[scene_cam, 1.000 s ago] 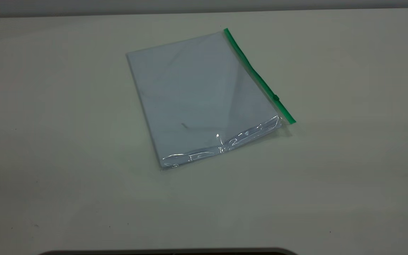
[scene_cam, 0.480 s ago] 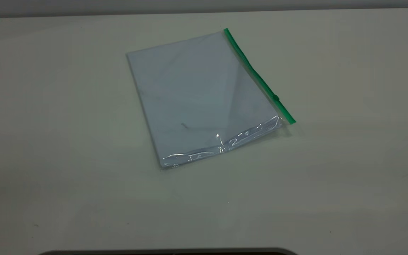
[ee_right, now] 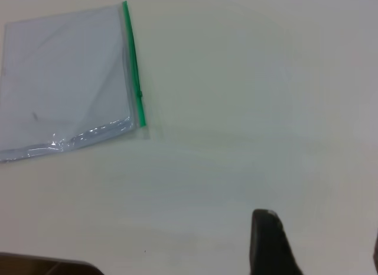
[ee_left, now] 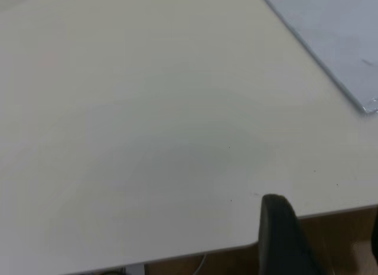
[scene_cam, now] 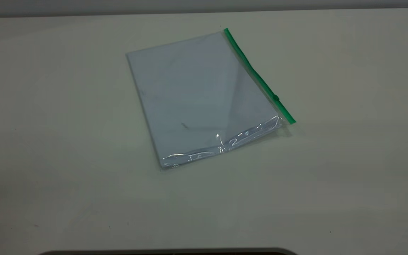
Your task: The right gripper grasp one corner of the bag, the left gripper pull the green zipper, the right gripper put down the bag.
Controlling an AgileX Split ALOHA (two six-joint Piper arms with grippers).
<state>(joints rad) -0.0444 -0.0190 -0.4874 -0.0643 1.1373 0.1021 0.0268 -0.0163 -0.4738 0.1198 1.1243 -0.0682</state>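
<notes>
The bag (scene_cam: 197, 95) lies flat on the pale table, a clear pouch with a bluish-white sheet inside. The green zipper (scene_cam: 257, 76) runs along its right edge, with the darker slider (scene_cam: 276, 97) near the near end. The corner of the bag (scene_cam: 285, 122) is where the strip meets the crinkled clear edge (scene_cam: 221, 143). Neither gripper shows in the exterior view. The left gripper (ee_left: 322, 227) is open and empty by the table's edge, far from the bag (ee_left: 331, 32). The right gripper (ee_right: 319, 239) is open and empty above bare table, well away from the bag (ee_right: 65, 80) and zipper (ee_right: 134, 68).
The table (scene_cam: 349, 159) is pale and bare around the bag. A dark rounded edge (scene_cam: 168, 252) shows at the bottom of the exterior view. The table's edge (ee_left: 177, 254) with brown floor beyond shows in the left wrist view.
</notes>
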